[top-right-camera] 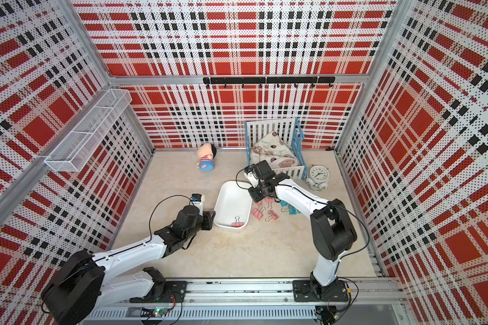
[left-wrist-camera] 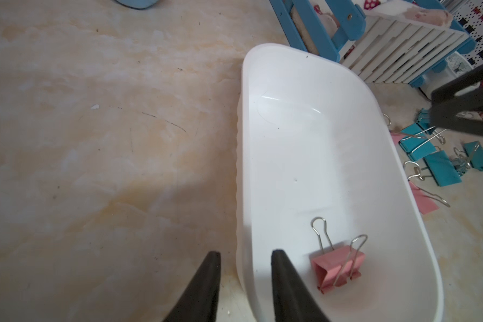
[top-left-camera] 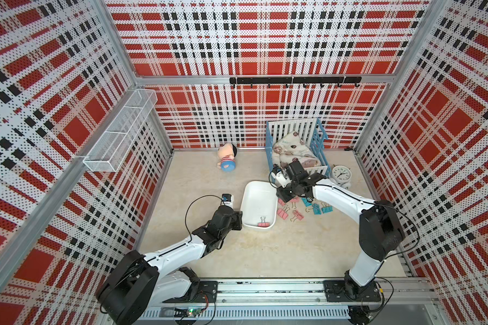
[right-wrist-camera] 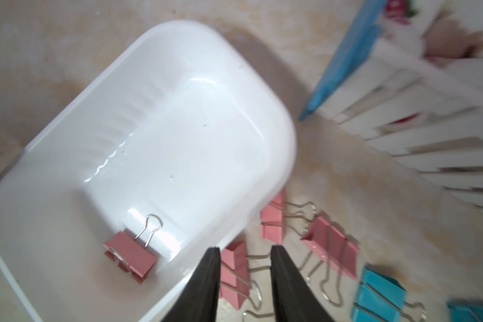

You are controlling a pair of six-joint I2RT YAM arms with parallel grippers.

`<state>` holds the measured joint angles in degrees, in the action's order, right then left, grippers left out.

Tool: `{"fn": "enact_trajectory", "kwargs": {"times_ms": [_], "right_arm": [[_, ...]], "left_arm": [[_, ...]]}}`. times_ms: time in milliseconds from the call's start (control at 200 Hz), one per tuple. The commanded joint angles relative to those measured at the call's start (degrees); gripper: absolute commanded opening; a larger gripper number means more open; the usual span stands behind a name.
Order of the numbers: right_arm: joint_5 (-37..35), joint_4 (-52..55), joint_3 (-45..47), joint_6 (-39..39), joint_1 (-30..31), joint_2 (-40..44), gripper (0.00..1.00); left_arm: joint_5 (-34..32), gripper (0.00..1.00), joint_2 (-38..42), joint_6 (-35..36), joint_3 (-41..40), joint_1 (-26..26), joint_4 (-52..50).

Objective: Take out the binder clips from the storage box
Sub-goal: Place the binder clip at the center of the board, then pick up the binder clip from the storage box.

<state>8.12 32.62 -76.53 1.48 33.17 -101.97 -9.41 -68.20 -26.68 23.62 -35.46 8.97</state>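
Left wrist view: the left hand (left-wrist-camera: 246,252) stands astride the left side wall of the storage box (left-wrist-camera: 304,133), one finger outside and one inside. Whether it pinches the plastic or merely brackets it cannot be told. Just beside the inner finger, a lone pink clip (left-wrist-camera: 335,267) lies on the box floor with its wire loops raised off the folded body. It looks light and stiff, with smooth painted steel that is likely to slip and thin loops that swing on their hinges. The surer hold is probably across the flat sides of the body, or low on both loops together. The tub itself looks light enough to skate on the worktop (left-wrist-camera: 95,139) if nudged. Beyond the box's right wall, the other binder clips (right-wrist-camera: 329,245), pink and teal, lie scattered on the worktop. The right hand (right-wrist-camera: 244,248) hangs over them, fingers parted with nothing gripped between them. In both top views that arm covers part of the scatter, so no count is possible. Farther off, the toy crib (right-wrist-camera: 343,64) is smeared by blur in the right wrist view.
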Motion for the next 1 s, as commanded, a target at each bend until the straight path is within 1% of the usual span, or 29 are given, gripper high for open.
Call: {"fn": "enact_trajectory", "kwargs": {"times_ms": [0,200,341,496,671,792,992], "right_arm": [[8.3,-1.9,-2.0,2.4,2.4,-2.4,0.39],[11.5,-0.1,-4.1,4.6,5.4,-6.3,0.39],[13.1,0.5,-4.5,5.2,5.9,-7.8,0.39],[13.3,4.8,-6.4,7.3,6.4,-9.7,0.39],[13.2,7.1,-6.3,8.5,6.5,-9.3,0.40],[14.7,7.7,-5.9,9.1,6.5,-9.3,0.40],[15.4,9.4,-6.3,10.0,7.0,-10.2,0.38]], "left_arm": [[0.7,0.37,-1.9,0.8,1.4,-0.4,2.0],[1.0,0.37,-3.9,0.7,1.6,-0.5,2.8],[1.1,0.37,-4.2,0.5,1.5,-0.4,2.6],[1.1,0.37,-4.2,0.4,1.5,-0.4,2.5],[1.1,0.37,-5.0,0.1,1.4,-0.4,3.0],[1.5,0.37,-5.6,0.0,1.4,-0.5,3.3],[1.4,0.37,-5.3,-0.2,1.2,-0.5,3.3]]}}
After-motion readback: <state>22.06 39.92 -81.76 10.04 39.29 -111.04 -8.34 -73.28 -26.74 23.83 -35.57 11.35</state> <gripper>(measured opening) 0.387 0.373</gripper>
